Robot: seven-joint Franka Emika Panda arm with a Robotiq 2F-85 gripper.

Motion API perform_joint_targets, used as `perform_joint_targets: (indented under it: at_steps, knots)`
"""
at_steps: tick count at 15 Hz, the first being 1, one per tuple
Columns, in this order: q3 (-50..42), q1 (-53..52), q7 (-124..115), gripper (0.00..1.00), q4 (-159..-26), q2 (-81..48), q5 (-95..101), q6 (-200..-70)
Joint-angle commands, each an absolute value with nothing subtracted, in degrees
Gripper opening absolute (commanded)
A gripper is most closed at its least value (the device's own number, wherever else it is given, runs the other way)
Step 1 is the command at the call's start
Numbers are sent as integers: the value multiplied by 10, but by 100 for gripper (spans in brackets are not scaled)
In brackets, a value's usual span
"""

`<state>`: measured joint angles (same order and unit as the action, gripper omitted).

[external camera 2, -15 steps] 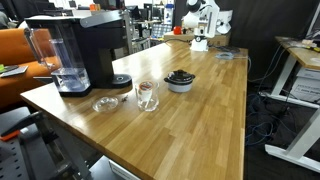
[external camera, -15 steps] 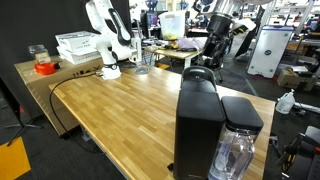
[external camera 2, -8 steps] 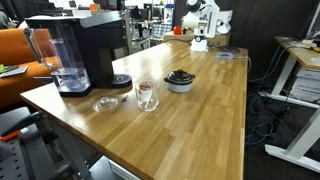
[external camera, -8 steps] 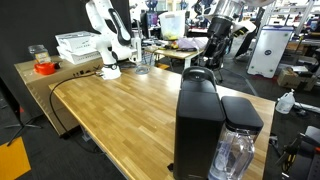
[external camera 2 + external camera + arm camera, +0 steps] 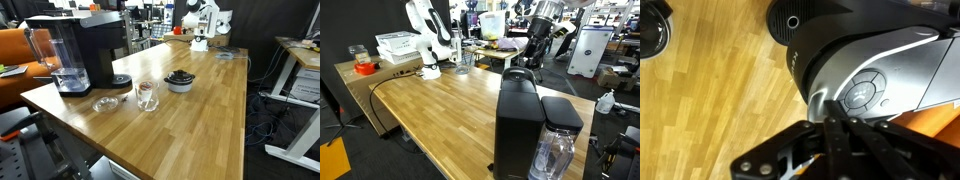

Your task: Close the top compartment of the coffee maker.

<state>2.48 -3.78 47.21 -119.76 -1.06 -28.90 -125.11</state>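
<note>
Claw (image 5: 830, 128): in the wrist view it enters from the bottom edge; fingers are drawn together with nothing gripped between them.
Top compartment (image 5: 885, 75): is still partly raised on the machine, directly ahead of the claw's tips, which sit at its silver-grey panel; actual contact cannot be told.
Coffee maker (image 5: 518, 120) (image 5: 75, 50): stands upright near one end of the wooden counter (image 5: 440, 110) in both exterior views.
Water tank (image 5: 556, 150): clear, attached at the machine's side.

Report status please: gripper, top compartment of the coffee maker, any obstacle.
Gripper shut, above the coffee maker. Top compartment looks partly open. No obstacle seen.
</note>
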Motion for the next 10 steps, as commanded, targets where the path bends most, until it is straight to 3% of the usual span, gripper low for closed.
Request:
perform_joint_targets:
  at_steps: [1, 10]
  knots:
    - [24, -28, 499, 0, -1204, -15, -327, -1238]
    - [21, -10, 530, 0, -1207, -42, -382, -1215]
